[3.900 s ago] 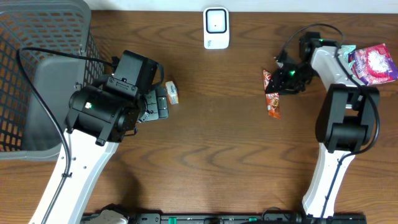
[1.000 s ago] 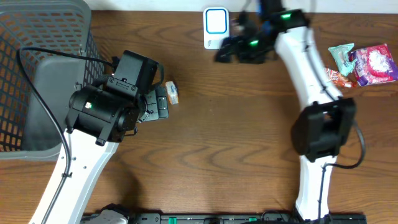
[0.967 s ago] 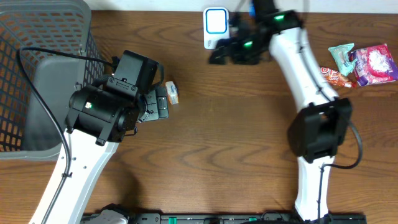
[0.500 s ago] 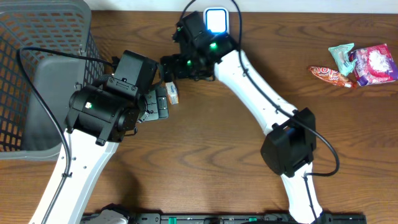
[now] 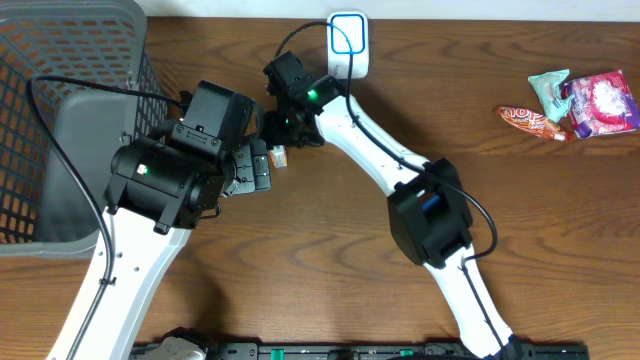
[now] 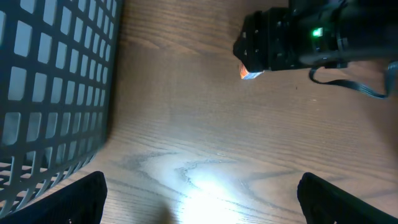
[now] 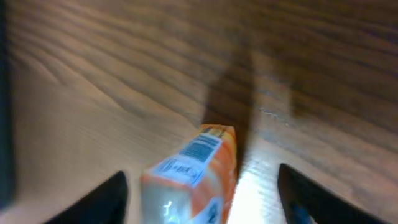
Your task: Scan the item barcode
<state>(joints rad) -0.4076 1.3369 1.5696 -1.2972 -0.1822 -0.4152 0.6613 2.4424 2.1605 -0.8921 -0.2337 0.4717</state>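
Overhead view of a brown wooden table (image 5: 330, 230) with two white robot arms. The item to be scanned, a small orange and white box (image 7: 198, 150), lies flat on the table at about 10 o'clock from the table's centre, just beside the left arm's dark wrist. The right arm stretches diagonally from the near edge towards 10 o'clock. The right gripper (image 7: 202, 177) is poised over the box. In its wrist view the two fingers (image 7: 117, 198) stand on either side of the box, partly open. A gap of bare wood shows between the box and the right-hand finger, and nothing is gripped. A printed label faces upward on the box.

The left gripper (image 6: 202, 190) is spread wide and holds nothing; only lit wood lies between its fingers.

A white scanner (image 5: 348, 45) sits at 12 o'clock on the far edge. A dark mesh basket (image 5: 60, 60) fills the 9 to 10 o'clock corner. Bright snack packets (image 5: 585, 100) lie at 2 o'clock.
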